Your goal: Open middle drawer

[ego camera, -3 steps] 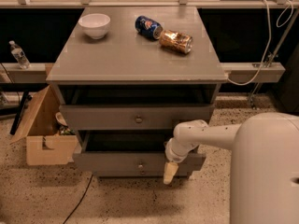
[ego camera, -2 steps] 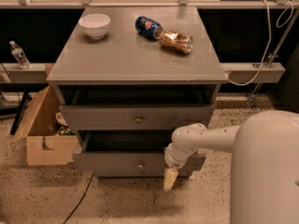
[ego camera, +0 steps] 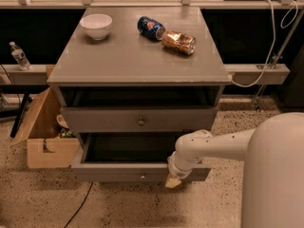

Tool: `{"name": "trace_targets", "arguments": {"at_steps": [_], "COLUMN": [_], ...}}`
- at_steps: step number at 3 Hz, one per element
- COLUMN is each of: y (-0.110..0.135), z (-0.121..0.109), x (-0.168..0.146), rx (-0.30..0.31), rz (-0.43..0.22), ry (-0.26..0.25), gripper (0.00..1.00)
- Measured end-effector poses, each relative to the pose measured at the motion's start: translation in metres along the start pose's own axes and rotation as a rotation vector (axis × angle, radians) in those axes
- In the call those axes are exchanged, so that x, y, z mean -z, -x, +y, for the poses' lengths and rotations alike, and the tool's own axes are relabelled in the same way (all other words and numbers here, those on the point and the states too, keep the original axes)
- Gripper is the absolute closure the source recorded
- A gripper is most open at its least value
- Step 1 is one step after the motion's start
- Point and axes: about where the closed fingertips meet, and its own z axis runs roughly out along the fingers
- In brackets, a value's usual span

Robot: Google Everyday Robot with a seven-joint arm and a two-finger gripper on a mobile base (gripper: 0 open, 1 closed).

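The middle drawer [ego camera: 114,173] is the lower of the two grey drawers I can see. It is pulled out, its dark inside shows, and its small round knob [ego camera: 142,176] sits at the centre of its front. My gripper [ego camera: 173,182] hangs at the end of the white arm [ego camera: 209,146], against the drawer's front just right of the knob and close to the floor. The drawer above [ego camera: 109,120], also with a small knob, stands out a little from the cabinet. Anything below the middle drawer is hidden.
On the grey cabinet top [ego camera: 123,56] are a white bowl [ego camera: 96,25], a blue can [ego camera: 151,27] and a brown can [ego camera: 179,42], both lying down. A cardboard box [ego camera: 40,137] stands at the left. My white body [ego camera: 275,175] fills the lower right.
The middle drawer has come out a little further toward me, showing more of its inside. My gripper has moved slightly forward with its front.
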Motion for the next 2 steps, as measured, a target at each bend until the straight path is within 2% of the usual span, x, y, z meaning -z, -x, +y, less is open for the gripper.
{"name": "trace_targets", "arguments": {"at_steps": [1,2], "y": [0.0012,-0.001], "z": [0.0,0.0095], "x": [0.0045,0.0033], "rx": [0.0,-0.014], "rz": [0.0,-0.015], "ry": [0.0,0.003], "gripper": [0.74,0.97]}}
